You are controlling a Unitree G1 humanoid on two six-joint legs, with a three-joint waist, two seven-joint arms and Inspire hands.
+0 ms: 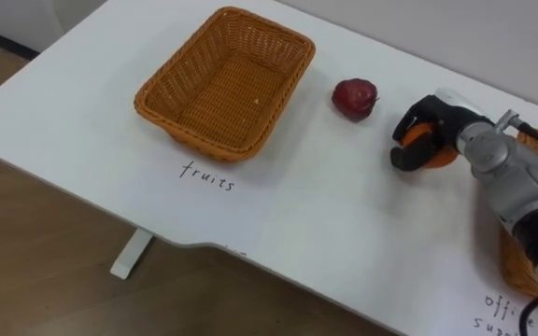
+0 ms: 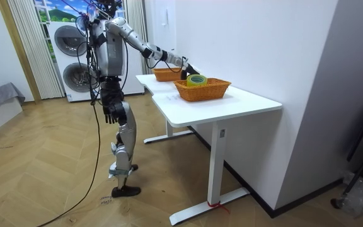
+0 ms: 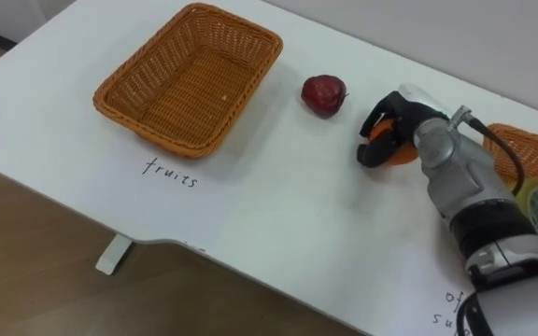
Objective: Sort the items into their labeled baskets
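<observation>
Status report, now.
Fingers of right hand curled round orange at the table. Hanging at robot's side: left hand. Nothing in fruit basket yet; apple lies between it and the orange.

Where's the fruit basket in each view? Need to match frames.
Left eye view: fruit basket upper centre-left, empty, left of the apple.
Right eye view: upper left, apple again to its right.
Room view: the farther basket on the table, beyond the right hand.
Shared landmark: the right hand, curled round an orange.
</observation>
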